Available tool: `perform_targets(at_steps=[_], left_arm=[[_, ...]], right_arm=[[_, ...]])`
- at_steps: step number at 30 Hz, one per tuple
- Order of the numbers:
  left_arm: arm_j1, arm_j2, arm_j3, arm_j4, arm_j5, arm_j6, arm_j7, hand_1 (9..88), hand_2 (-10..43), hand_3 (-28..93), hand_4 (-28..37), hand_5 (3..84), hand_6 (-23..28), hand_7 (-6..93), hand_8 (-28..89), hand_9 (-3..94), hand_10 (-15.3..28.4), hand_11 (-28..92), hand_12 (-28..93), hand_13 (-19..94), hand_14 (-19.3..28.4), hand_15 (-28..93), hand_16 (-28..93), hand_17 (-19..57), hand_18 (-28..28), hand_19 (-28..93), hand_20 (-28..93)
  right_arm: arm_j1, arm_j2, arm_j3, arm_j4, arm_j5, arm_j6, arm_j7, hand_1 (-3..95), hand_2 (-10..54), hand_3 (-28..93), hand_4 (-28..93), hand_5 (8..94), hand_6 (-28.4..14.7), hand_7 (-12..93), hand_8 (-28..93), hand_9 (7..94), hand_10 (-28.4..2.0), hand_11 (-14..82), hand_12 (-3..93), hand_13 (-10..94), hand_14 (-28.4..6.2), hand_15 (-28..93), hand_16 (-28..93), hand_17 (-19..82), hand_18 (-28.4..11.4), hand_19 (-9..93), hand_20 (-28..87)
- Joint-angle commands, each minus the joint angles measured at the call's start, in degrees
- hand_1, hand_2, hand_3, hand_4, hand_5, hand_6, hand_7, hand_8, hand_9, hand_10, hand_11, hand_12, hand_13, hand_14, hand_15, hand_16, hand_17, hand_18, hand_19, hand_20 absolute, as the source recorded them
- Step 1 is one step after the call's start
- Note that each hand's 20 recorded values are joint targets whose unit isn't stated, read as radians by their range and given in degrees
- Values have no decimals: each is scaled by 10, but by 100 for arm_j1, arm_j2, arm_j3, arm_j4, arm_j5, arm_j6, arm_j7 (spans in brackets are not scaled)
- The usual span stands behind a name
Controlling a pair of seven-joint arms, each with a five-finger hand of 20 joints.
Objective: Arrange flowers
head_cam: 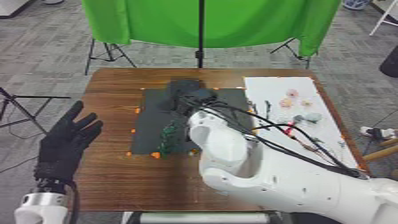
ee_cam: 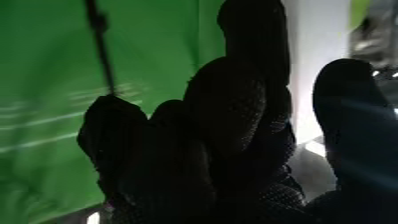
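Observation:
My right hand [head_cam: 185, 91] is over the back part of the black mat [head_cam: 149, 122], its outline merging with the dark surface. In the right wrist view, the right hand [ee_cam: 240, 107] has relaxed fingers and a thumb apart from them, with nothing visible in the gap. My left hand [head_cam: 67, 143] is open at the table's left edge. A green leafy stem [head_cam: 167, 136] lies on the mat. Pale pink blooms [head_cam: 286, 103], a whitish-green flower [head_cam: 313, 117] and a red item [head_cam: 290, 128] lie on the white sheet [head_cam: 324, 132].
The brown table [head_cam: 115, 167] has small orange pieces [head_cam: 155, 155] around the mat. My right arm [head_cam: 258, 165] crosses from the front right, with black cables hanging beside it over the white sheet. A green screen [head_cam: 253, 22] stands behind the table.

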Motion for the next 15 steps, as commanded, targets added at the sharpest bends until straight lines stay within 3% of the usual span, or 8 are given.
perform_targets(at_steps=[1, 3, 4, 7, 10, 12, 13, 15], left_arm=[[270, -95, 119, -30, -112, 33, 204, 255, 40, 798, -236, 317, 63, 102, -98, 320, 206, 203, 78, 214, 284, 471, -130, -108, 284, 608, -169], [287, -112, 151, -31, -132, 63, 227, 251, 41, 804, -240, 317, 62, 104, -101, 322, 206, 203, 79, 217, 284, 468, -125, -108, 284, 605, -162], [332, -43, 183, -35, -187, 105, 336, 251, 42, 804, -244, 317, 62, 105, -103, 323, 205, 201, 80, 219, 284, 465, -122, -108, 284, 603, -157], [379, -28, 203, -43, -217, 126, 437, 248, 43, 808, -247, 317, 61, 107, -104, 325, 203, 199, 81, 221, 284, 461, -117, -108, 284, 600, -148], [360, -91, 218, -42, -181, 107, 411, 247, 43, 809, -248, 317, 61, 109, -105, 326, 203, 198, 81, 224, 284, 459, -114, -108, 284, 595, -141], [307, -182, 179, -25, -134, 66, 315, 247, 44, 810, -249, 317, 60, 110, -106, 326, 203, 196, 82, 224, 284, 458, -112, -108, 284, 592, -136], [298, -145, 196, -27, -172, 98, 356, 246, 44, 810, -249, 317, 60, 110, -106, 326, 202, 196, 82, 225, 284, 457, -111, -108, 284, 591, -133], [264, -203, 190, -27, -123, 68, 321, 246, 44, 810, -250, 317, 59, 110, -107, 327, 202, 196, 83, 225, 284, 456, -109, -108, 284, 588, -128]], right_arm=[[-1670, 1662, 1694, -1028, 154, 547, 584, 260, 45, 652, -213, 932, -26, 184, -125, 910, -132, 503, 218, 850, -116, 761, 229, 552, -254, 932, 560], [-2146, 2017, 2177, -1264, 139, 681, 715, 258, 44, 658, -213, 907, -31, 167, -118, 894, -141, 490, 214, 829, -124, 758, 224, 529, -257, 932, 539], [-2378, 2150, 2427, -1357, 131, 742, 776, 257, 44, 661, -213, 900, -33, 164, -117, 886, -143, 485, 213, 819, -129, 759, 223, 521, -257, 932, 532], [-3075, 2493, 3157, -1555, -44, 820, 917, 257, 42, 673, -213, 867, -39, 161, -112, 862, -152, 466, 207, 793, -135, 751, 214, 494, -259, 932, 493], [-3736, 2730, 3891, -1639, -88, 871, 1114, 269, 36, 679, -213, 849, -40, 161, -112, 846, -154, 459, 204, 779, -140, 746, 206, 478, -259, 932, 459], [-4073, 2848, 4254, -1603, -145, 899, 1252, 274, 32, 684, -213, 831, -41, 160, -112, 839, -157, 447, 199, 771, -142, 740, 201, 469, -260, 932, 437], [-4277, 2876, 4484, -1592, -148, 851, 1312, 276, 29, 687, -213, 818, -43, 157, -112, 832, -158, 442, 197, 765, -143, 738, 199, 463, -261, 932, 427], [-4686, 2950, 4899, -1587, -91, 778, 1423, 279, 22, 692, -213, 786, -48, 152, -112, 814, -162, 435, 194, 751, -146, 740, 197, 453, -259, 932, 405]])
